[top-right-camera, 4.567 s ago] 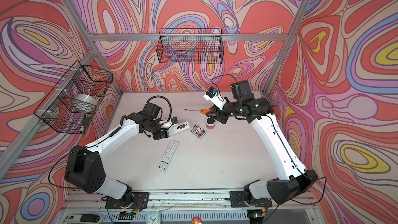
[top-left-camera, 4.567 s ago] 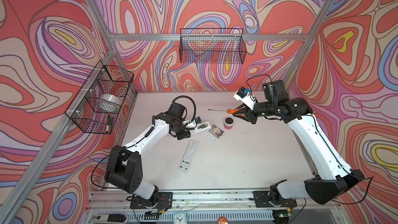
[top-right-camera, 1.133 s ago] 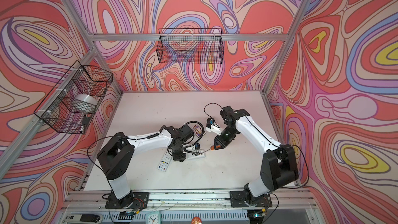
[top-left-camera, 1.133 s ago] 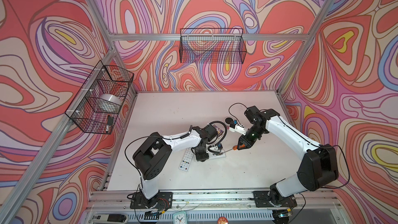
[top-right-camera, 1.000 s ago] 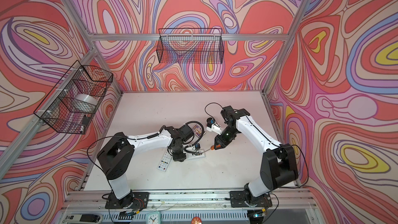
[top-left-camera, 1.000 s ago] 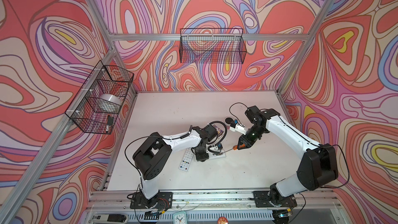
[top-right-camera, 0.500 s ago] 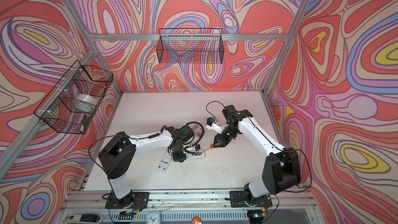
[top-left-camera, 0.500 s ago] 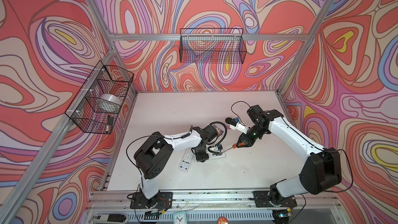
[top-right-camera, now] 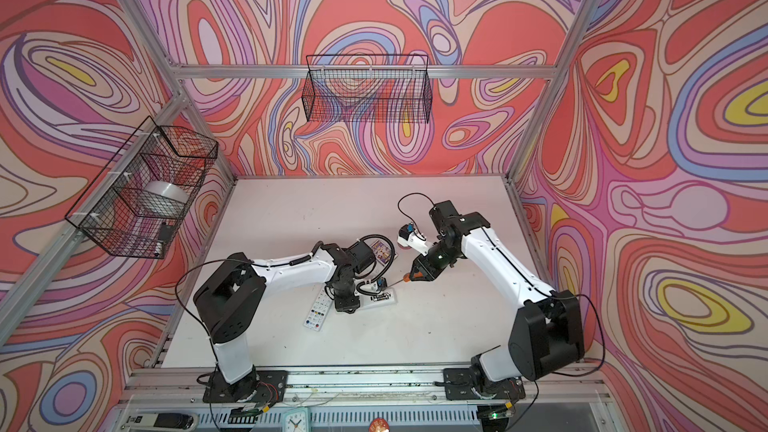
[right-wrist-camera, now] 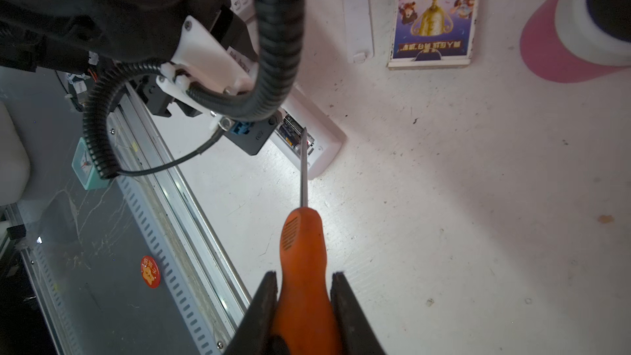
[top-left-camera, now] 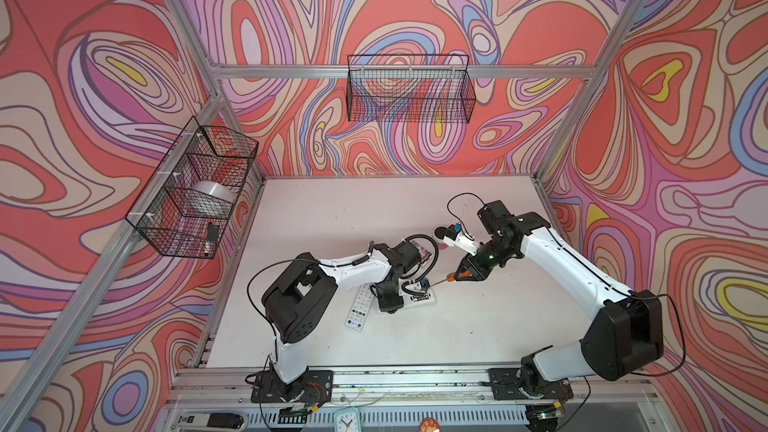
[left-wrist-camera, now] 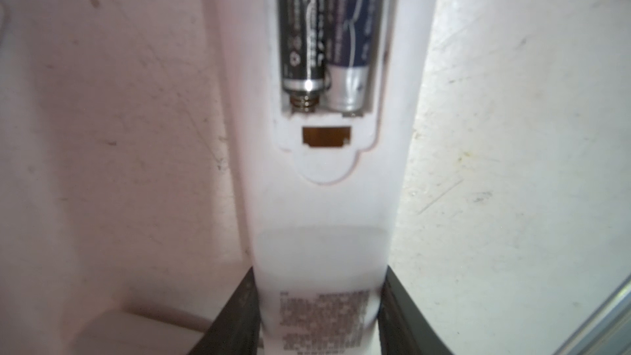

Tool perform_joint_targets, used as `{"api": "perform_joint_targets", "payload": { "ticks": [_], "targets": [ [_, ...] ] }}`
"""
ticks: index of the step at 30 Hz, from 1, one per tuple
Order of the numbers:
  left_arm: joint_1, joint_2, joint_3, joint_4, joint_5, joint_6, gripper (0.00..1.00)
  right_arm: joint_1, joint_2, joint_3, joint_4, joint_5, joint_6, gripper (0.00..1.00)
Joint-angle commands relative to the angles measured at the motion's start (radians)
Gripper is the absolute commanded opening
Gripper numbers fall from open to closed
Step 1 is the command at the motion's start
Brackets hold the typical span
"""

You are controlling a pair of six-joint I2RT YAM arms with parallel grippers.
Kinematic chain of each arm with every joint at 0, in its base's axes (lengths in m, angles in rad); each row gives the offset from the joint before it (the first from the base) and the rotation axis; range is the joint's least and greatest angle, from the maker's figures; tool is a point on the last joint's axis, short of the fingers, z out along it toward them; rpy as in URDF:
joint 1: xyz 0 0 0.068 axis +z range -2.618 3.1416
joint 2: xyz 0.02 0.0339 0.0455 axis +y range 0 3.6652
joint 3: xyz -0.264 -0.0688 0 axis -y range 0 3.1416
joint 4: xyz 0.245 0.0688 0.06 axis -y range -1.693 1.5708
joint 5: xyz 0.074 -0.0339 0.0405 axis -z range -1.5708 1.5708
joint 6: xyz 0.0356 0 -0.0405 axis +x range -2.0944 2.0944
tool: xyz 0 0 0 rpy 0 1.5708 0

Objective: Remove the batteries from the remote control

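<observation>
Overhead, in both top views, two white plastic remotes lie near the front of the pale table: the buttoned remote face up, the open remote back up, clamped by the left gripper. The right gripper clenches one orange-handled screwdriver. Left wrist view: two slim dark batteries sit side by side inside the open remote. Right wrist view: the screwdriver's tip seems to touch them, though shadow leaves doubt. Against several seconds ago, both arms have come forward from mid-table.
</observation>
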Motion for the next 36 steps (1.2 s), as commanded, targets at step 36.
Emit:
{"api": "perform_joint_targets", "payload": {
  "ticks": [36],
  "targets": [
    [0.276, 0.354, 0.324, -0.408, 1.056, -0.468, 0.06, -0.010, 0.078, 0.208, -0.038, 0.041, 0.117, 0.00]
  ]
}}
